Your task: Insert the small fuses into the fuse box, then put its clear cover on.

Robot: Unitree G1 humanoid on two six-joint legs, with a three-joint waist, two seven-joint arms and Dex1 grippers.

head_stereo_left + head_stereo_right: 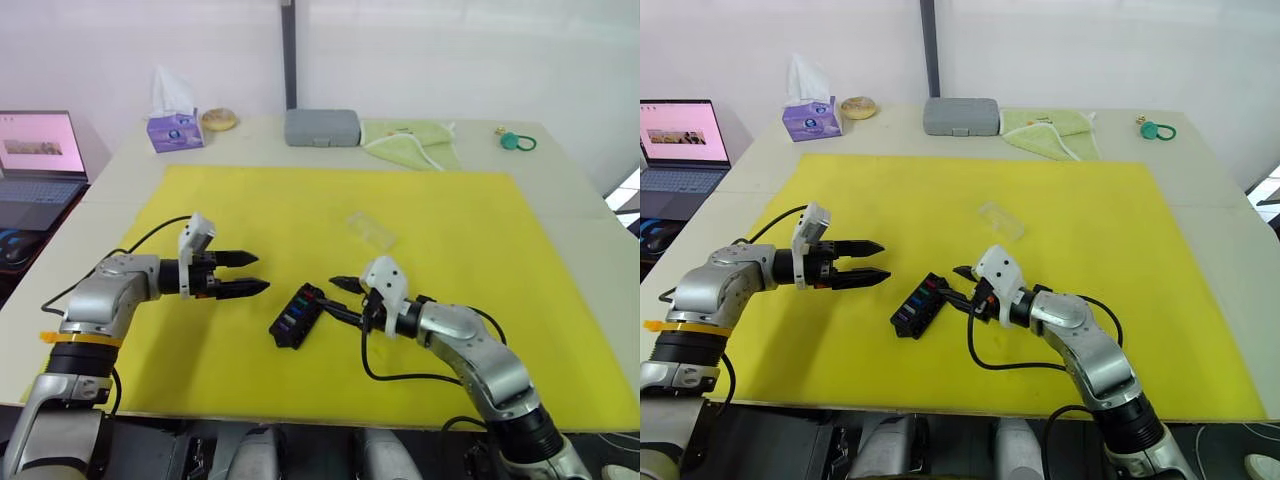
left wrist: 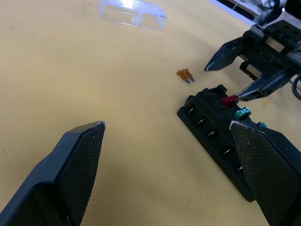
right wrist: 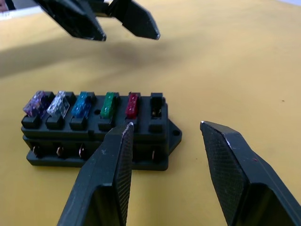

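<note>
- We see the fuse box (image 3: 99,129) lying on the yellow mat (image 1: 450,230) between our 2 grippers, angled, with 5 of its 6 top slots filled: purple, grey, teal, green and red fuses (image 3: 133,104) stand in a row, and the end slot beside the red one looks empty.
- The orange fuse (image 2: 185,75) lies loose on the mat just beside that empty end, so we judge it the last one to insert.
- Our right gripper (image 1: 347,300) sits at the box's far end, fingers apart and empty, one tip touching or just above the red fuse, perhaps to press it home.
- Our left gripper (image 1: 245,273) hovers near the box's other side, fingers apart and holding nothing, seemingly waiting clear of the work.
- The clear cover (image 1: 371,230) rests on the mat well apart beyond the box, likely kept aside until every slot is filled.
</note>
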